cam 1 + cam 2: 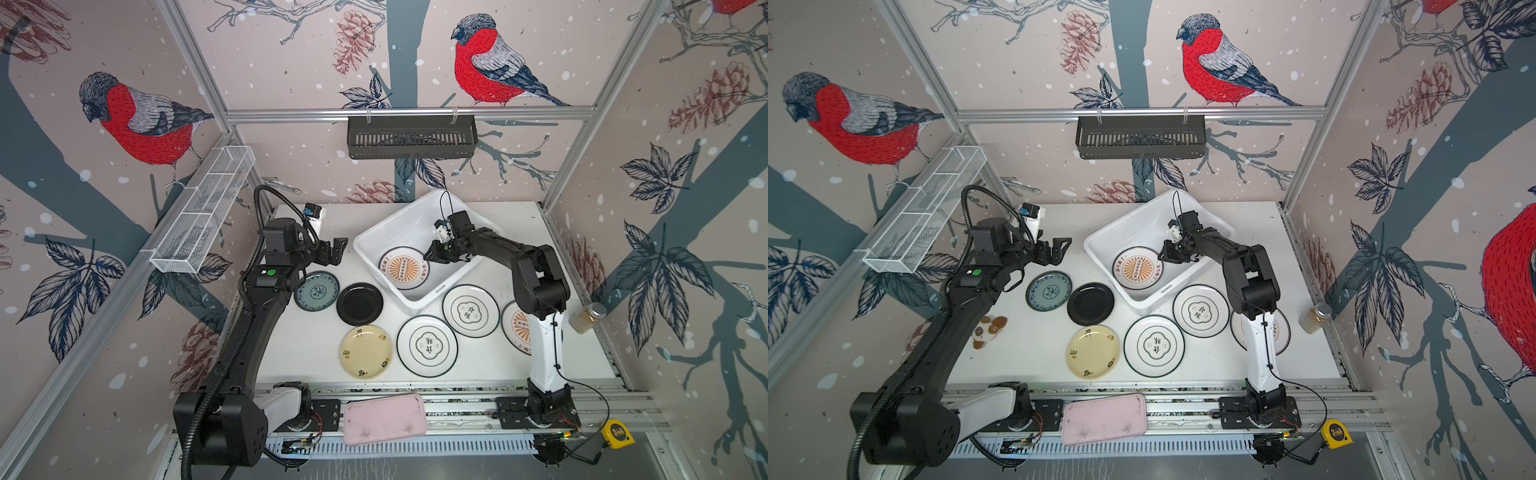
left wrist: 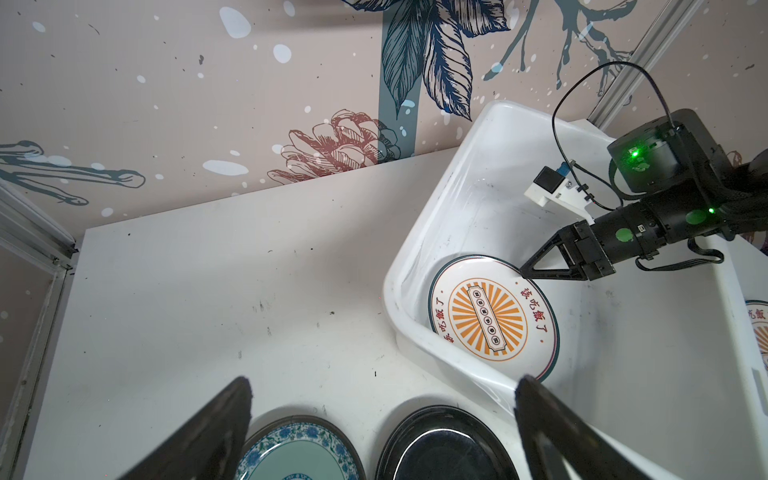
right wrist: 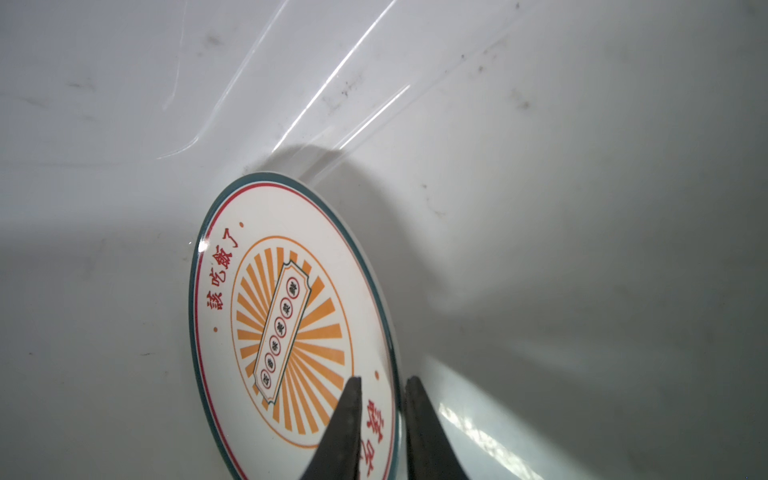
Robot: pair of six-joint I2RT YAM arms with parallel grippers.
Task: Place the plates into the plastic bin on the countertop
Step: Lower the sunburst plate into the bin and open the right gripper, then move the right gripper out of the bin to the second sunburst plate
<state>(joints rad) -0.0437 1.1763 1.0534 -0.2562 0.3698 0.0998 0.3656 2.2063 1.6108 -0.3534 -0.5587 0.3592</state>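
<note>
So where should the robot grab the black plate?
Probably its raised rim at the far edge, from above, one finger inside, one outside. The black plate lies flat, so only the rim offers a hold. The teal plate, yellow plate and plastic bin crowd its other sides, and the open left pincer hovers nearby.

The countertop [image 1: 307, 349] bears the plastic bin [image 1: 374, 235] at centre; below it lie teal plate [image 1: 316, 291], black plate [image 1: 360, 304], yellow plate [image 1: 365, 352], two emblem plates [image 1: 427, 346] [image 1: 471, 310], a half-hidden sunburst plate [image 1: 513, 328]; a jar [image 1: 587, 318] at right.
</note>
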